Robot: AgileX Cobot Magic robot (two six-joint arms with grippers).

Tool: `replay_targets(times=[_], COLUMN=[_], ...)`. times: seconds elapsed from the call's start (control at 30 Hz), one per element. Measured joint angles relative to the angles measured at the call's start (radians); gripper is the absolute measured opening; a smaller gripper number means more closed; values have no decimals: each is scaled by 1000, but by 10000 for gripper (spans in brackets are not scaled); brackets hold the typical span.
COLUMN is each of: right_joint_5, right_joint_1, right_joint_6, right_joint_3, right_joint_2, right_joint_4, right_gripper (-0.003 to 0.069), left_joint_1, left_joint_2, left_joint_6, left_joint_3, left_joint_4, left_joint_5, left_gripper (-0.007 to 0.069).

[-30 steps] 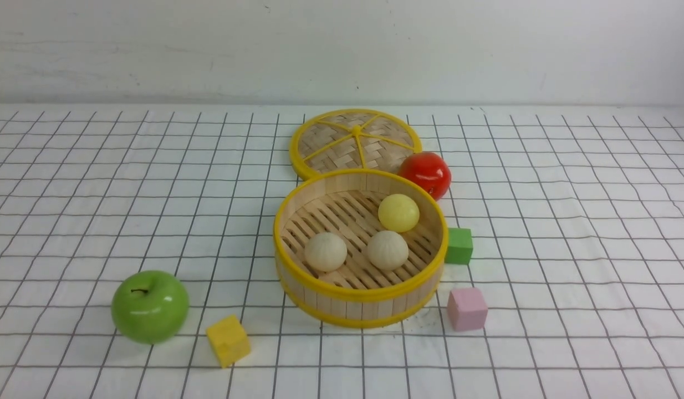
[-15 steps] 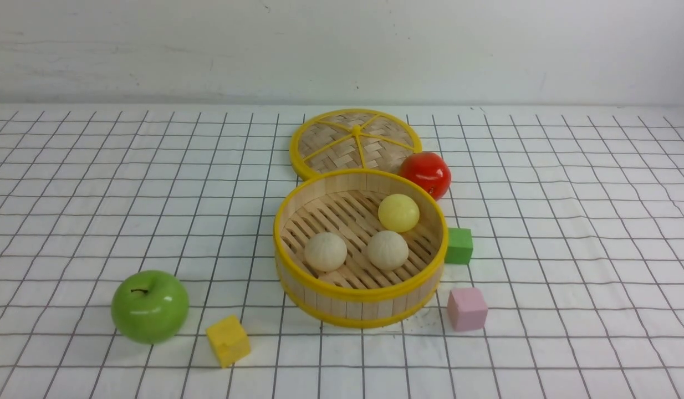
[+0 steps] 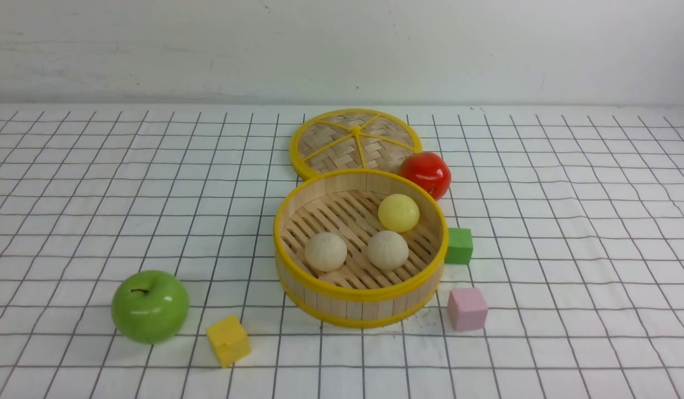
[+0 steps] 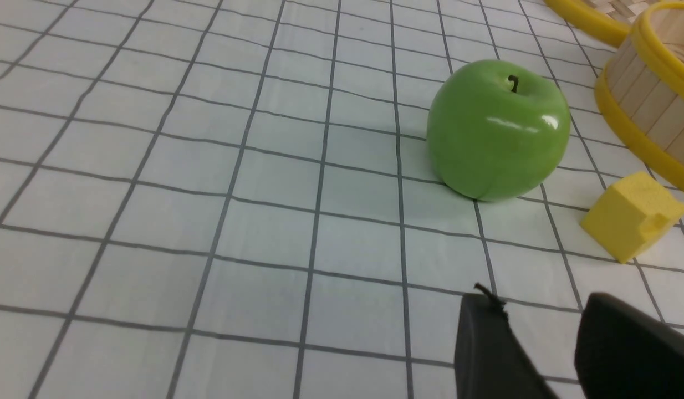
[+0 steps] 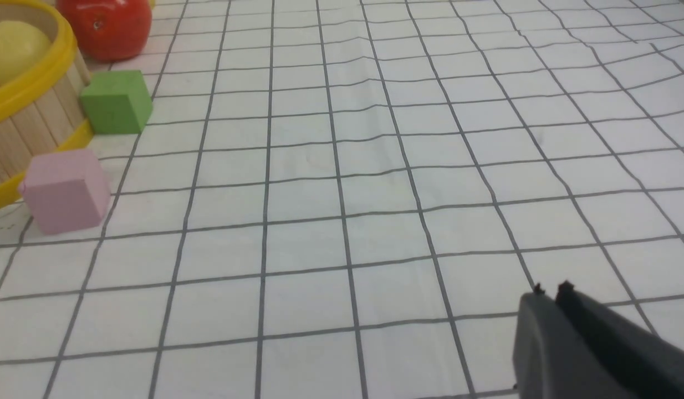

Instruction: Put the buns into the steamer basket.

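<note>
The steamer basket (image 3: 360, 296) stands mid-table with three buns on its slatted floor: two cream ones (image 3: 325, 251) (image 3: 387, 249) at the front and a pale yellow bun (image 3: 398, 212) behind them. Part of the basket's wall (image 4: 652, 94) shows in the left wrist view, and its wall (image 5: 26, 127) with the yellow bun (image 5: 12, 47) shows in the right wrist view. My left gripper (image 4: 541, 313) hangs open and empty over the cloth near the apple. Well away from the basket, my right gripper (image 5: 550, 291) is shut with nothing in it. Neither arm appears in the front view.
A woven lid (image 3: 356, 141) lies behind the basket, with a red tomato (image 3: 425, 174) beside it. A green cube (image 3: 458, 245) and a pink cube (image 3: 466, 308) sit right of the basket. A green apple (image 3: 149, 306) and a yellow cube (image 3: 228, 339) sit at the front left.
</note>
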Motion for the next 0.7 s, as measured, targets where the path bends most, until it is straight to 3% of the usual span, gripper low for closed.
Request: replay_targets(times=[0.7], right_joint_5=[-1], right_joint_1=[0], right_joint_6=[-1], right_joint_3=[0], right_joint_2=[0], right_joint_4=[0], right_gripper=[55], left_joint_1=[0], left_joint_2=[0], left_joint_6=[0], left_joint_3=[0], left_joint_4=[0], left_joint_5=[-2], left_gripper=[238])
